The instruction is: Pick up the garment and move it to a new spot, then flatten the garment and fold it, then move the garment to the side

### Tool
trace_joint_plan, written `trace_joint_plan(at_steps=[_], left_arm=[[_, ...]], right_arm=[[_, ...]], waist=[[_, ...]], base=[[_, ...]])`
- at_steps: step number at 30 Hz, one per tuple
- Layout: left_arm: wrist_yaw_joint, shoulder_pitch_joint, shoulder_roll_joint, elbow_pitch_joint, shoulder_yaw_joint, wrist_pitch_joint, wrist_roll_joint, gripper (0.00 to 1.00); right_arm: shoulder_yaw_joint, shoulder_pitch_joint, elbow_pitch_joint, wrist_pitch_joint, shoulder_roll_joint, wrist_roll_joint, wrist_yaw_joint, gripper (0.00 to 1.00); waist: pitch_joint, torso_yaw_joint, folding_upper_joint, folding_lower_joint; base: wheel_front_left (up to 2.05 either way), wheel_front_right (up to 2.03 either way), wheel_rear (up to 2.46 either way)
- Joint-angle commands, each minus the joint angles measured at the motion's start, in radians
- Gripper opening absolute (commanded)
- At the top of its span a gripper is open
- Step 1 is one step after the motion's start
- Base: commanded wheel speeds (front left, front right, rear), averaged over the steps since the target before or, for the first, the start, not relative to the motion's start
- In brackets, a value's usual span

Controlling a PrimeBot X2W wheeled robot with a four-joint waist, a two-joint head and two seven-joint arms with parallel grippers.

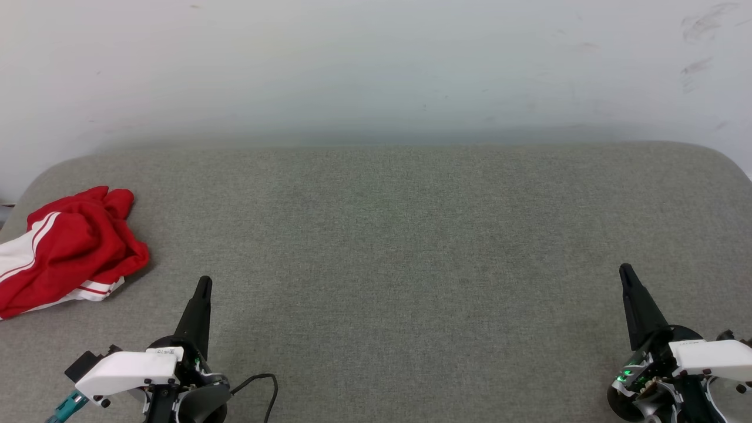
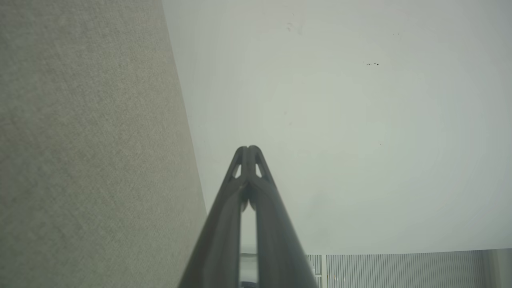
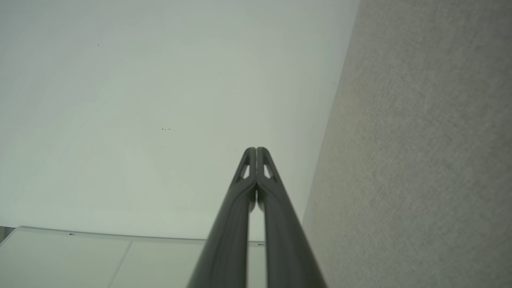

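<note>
The garment, red with white sleeve panels and striped trim, lies crumpled at the far left edge of the grey fabric surface in the head view. My left gripper hovers low at the lower left, to the right of the garment and apart from it, fingertips together and holding nothing. My right gripper is at the lower right, far from the garment, also shut and empty. In the left wrist view my left gripper has its tips touching. The right wrist view has my right gripper closed the same way.
A pale wall rises right behind the grey surface's back edge. The surface has rounded back corners. A black cable loops by my left wrist. Both wrist views look along the surface toward the wall.
</note>
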Motion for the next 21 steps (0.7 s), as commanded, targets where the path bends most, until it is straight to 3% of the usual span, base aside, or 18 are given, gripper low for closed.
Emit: trace_joint_plan(at_steps=[1,21], left_arm=[[-0.002,-0.006,-0.001,-0.001,0.002,0.002,-0.002,0.0],[-0.002,-0.006,-0.001,-0.001,0.002,0.002,-0.002,0.0]], right_arm=[[0.0,-0.011,0.001,0.0,0.003,-0.005,0.0,0.0],[0.0,-0.011,0.001,0.0,0.003,-0.005,0.0,0.0]], waist=[[0.0,0.0,-0.0001,0.0],[0.0,0.0,-0.0001,0.0]], base=[[0.0,0.0,0.0],[0.0,0.0,0.0]])
